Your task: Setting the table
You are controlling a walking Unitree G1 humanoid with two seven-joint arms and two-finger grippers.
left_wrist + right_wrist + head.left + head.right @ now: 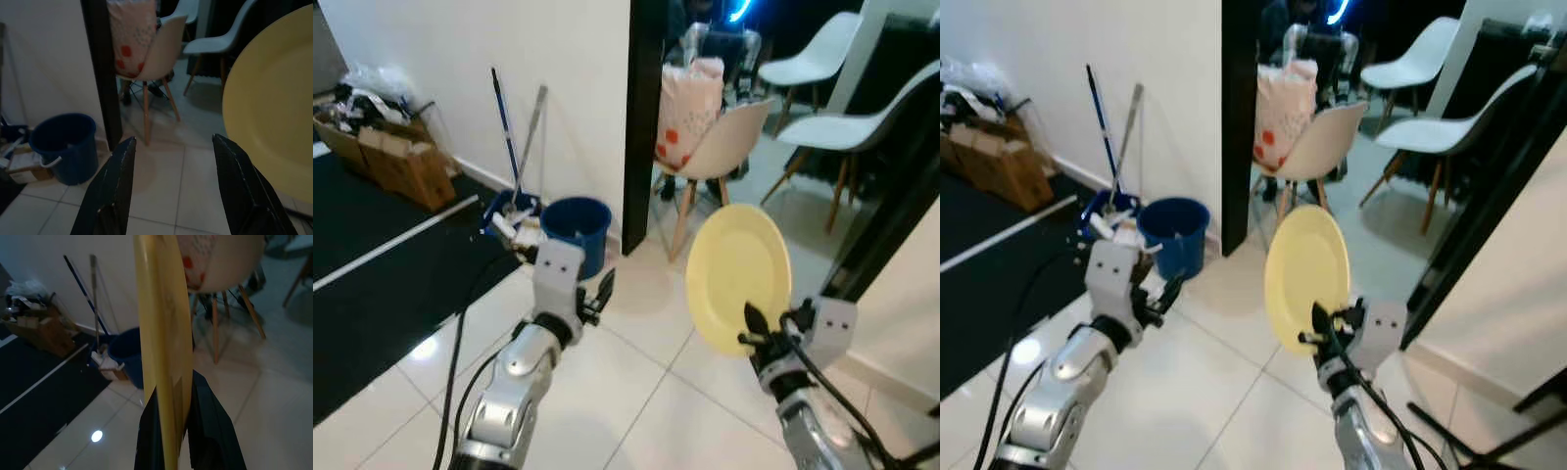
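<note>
Right gripper (756, 331) clamps round pale-yellow plate (738, 264) upright; left gripper (598, 294) empty, fingers apart; blue plastic bucket (576, 230), beige shell chair (717, 147) ahead.

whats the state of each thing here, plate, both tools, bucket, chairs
yellow plate: held upright on edge, off the floor, clamped at its lower rim
right tool: shut on the yellow plate, one finger either side of the rim
left tool: open, holding nothing, raised in front of the robot
blue bucket: upright on the floor by the wall
beige chair: upright, a printed bag on its seat
white chairs: upright, unoccupied
</note>
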